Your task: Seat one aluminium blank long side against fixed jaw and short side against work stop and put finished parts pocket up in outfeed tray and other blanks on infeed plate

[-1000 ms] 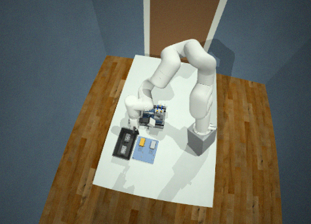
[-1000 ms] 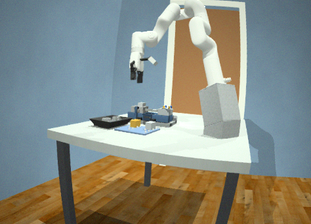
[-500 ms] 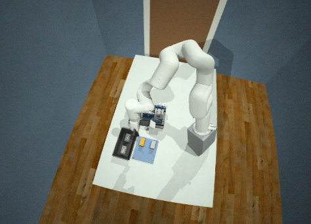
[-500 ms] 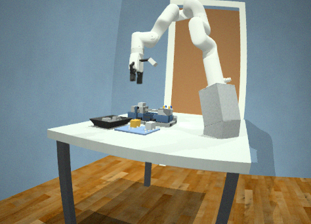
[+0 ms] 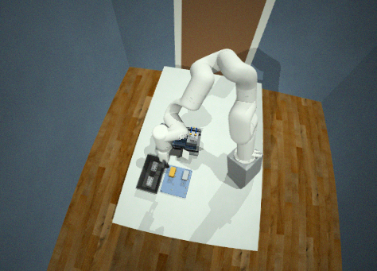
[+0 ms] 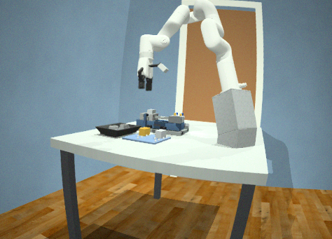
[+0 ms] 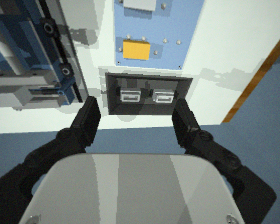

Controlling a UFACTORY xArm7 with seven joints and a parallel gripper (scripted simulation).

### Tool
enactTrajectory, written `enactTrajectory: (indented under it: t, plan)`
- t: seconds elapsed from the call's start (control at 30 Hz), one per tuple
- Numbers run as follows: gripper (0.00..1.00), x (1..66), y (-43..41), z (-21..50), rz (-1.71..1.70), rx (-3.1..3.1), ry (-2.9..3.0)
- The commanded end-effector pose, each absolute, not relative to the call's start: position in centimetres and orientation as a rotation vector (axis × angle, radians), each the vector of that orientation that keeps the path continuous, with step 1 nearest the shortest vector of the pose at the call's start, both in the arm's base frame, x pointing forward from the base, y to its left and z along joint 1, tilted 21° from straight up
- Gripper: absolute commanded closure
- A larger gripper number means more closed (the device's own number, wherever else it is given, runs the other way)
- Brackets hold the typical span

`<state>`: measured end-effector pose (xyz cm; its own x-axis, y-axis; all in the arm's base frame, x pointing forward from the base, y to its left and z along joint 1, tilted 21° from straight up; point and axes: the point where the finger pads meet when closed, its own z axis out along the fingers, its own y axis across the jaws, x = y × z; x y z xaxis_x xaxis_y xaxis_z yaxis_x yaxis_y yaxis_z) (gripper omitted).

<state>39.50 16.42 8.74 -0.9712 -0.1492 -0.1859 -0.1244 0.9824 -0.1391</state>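
From the top view I see the outfeed tray (image 5: 140, 177) on the white desk (image 5: 223, 210), with the blue infeed plate (image 5: 177, 191) just beside it carrying a brass blank (image 5: 172, 172) and an aluminium blank (image 5: 185, 175); the vise (image 5: 191, 144) lies beyond the plate.

In the exterior view my tool (image 6: 145, 83) hangs high above the tray, fingers spread, gripping nothing.

Through the wrist view I look straight down on the tray, where two finished parts (image 7: 129, 95) lie side by side between my wide fingers.
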Motion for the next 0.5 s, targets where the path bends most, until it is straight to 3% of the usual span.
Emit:
enactTrajectory:
  t: [0.0,0.47]
  plan:
    - [0.0,39.6,16.5,8.8,-0.187,-0.206,2.928]
    - [0.0,38.9,17.9,7.0,-0.238,-0.207,2.896]
